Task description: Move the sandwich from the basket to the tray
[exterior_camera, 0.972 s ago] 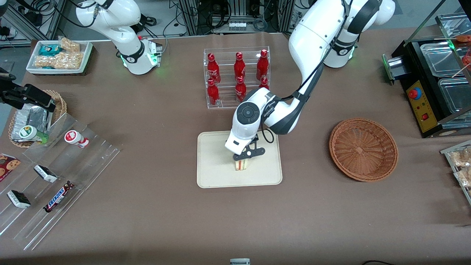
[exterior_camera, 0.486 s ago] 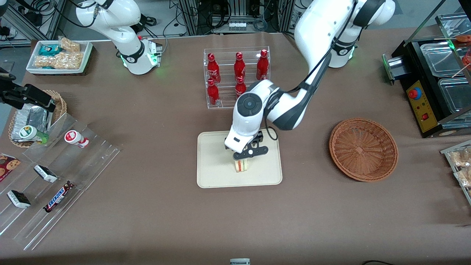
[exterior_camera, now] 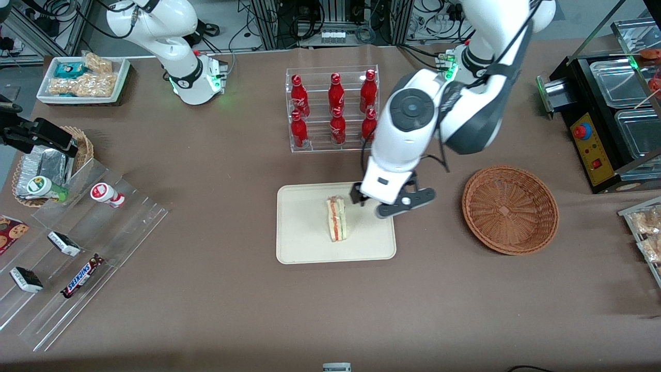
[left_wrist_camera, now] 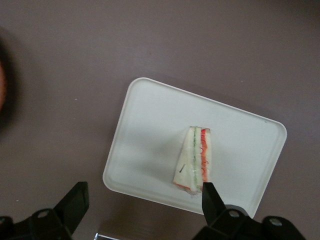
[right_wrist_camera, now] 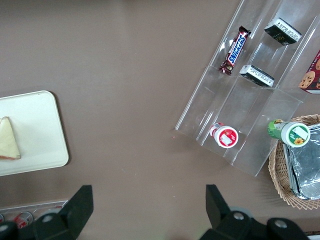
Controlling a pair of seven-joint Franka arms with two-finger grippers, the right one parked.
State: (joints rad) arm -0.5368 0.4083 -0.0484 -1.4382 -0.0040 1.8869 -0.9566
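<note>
The sandwich (exterior_camera: 336,219) stands on its edge in the middle of the cream tray (exterior_camera: 299,243), its red and green filling showing. It also shows in the left wrist view (left_wrist_camera: 196,159) on the tray (left_wrist_camera: 145,130), and in the right wrist view (right_wrist_camera: 8,139). My left gripper (exterior_camera: 391,203) is open and empty, raised above the tray's edge between the sandwich and the reddish-brown basket (exterior_camera: 509,209). Its fingers (left_wrist_camera: 76,202) stand wide apart. The basket is empty.
A clear rack of red bottles (exterior_camera: 333,106) stands just farther from the camera than the tray. A clear stepped display with snacks (exterior_camera: 77,248) and a tan basket (exterior_camera: 49,165) lie toward the parked arm's end. A black appliance (exterior_camera: 609,103) stands toward the working arm's end.
My left gripper has let go of the sandwich, opened and risen, moving off toward the basket. The sandwich stays standing on the tray.
</note>
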